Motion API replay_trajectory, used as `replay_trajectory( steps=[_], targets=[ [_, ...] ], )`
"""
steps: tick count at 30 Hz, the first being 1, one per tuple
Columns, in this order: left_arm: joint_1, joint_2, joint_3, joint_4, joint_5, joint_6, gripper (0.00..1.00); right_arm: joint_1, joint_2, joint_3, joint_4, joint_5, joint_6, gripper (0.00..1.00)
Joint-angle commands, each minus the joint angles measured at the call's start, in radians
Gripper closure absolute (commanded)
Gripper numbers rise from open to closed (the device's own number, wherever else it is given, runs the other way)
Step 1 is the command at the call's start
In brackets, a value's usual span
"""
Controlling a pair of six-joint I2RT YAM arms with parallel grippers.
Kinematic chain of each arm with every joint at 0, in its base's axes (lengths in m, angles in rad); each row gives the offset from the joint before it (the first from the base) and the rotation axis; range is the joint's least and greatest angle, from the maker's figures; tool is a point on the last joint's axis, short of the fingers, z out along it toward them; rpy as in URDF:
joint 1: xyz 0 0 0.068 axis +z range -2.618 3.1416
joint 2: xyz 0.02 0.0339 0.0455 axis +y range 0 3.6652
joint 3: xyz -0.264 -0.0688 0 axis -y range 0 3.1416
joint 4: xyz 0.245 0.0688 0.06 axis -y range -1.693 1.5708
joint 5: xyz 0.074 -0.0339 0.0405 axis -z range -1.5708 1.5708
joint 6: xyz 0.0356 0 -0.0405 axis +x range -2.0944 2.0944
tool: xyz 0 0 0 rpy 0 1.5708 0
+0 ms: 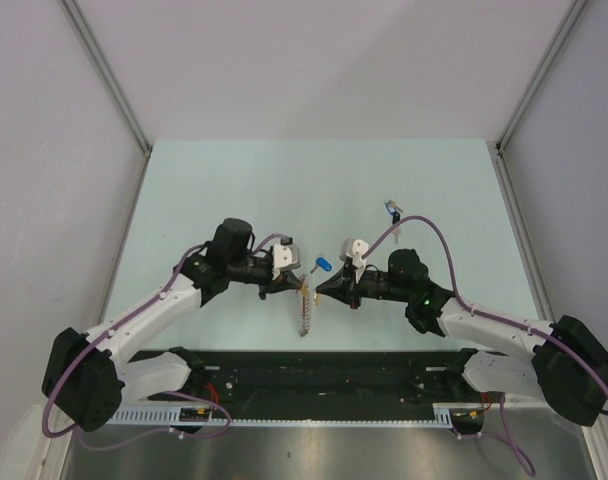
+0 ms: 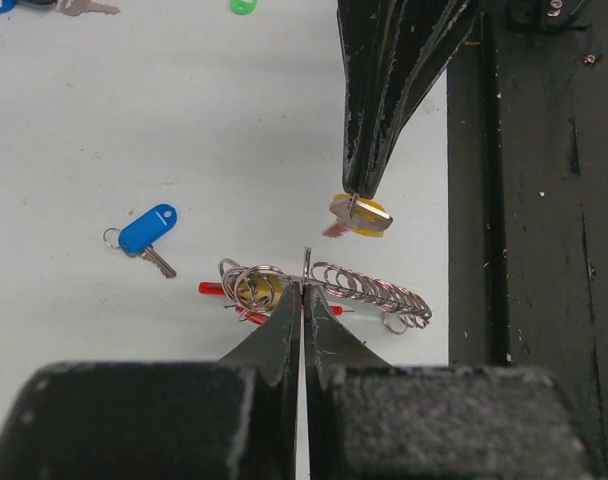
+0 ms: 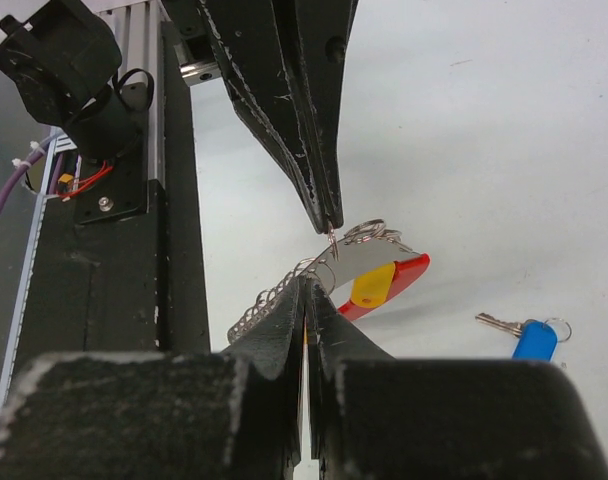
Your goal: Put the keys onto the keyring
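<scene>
1. Two grippers of mine, both pressed together, meet almost tip to tip over the pale table [image 1: 234, 190], close to its near edge.
2. My left gripper [image 2: 304, 285] pinches one upright loop of the keyring [image 2: 369, 290]. The rest of its coiled strand is held up over the table just past my fingertips, with bits of the red band showing under the coils.
3. My right gripper [image 3: 306, 288] is clamped on the yellow-headed key [image 2: 362, 215] and holds it near the pinched loop, apart from it as far as I can tell.
4. One blue-headed key [image 2: 147, 230] lies flat on the table near the keyring, touched by neither gripper.
5. Several more keys [image 1: 394, 210] sit in a small cluster farther back, well apart from both grippers.
</scene>
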Motion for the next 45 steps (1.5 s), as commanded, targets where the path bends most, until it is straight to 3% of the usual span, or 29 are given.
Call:
replay_trajectory(
  steps=[1, 7, 45],
  targets=[
    [-0.018, -0.014, 0.03, 0.005, -0.004, 0.065, 0.99, 0.003, 0.0, 0.001, 0.05, 0.001, -0.032, 1.0],
    [-0.059, -0.015, 0.025, -0.001, -0.027, 0.079, 0.99, 0.007, -0.021, 0.001, 0.029, 0.021, -0.051, 1.0],
    [-0.059, -0.015, 0.027, -0.003, 0.003, 0.073, 1.0, 0.041, 0.008, 0.004, 0.021, 0.06, -0.084, 1.0]
  ],
)
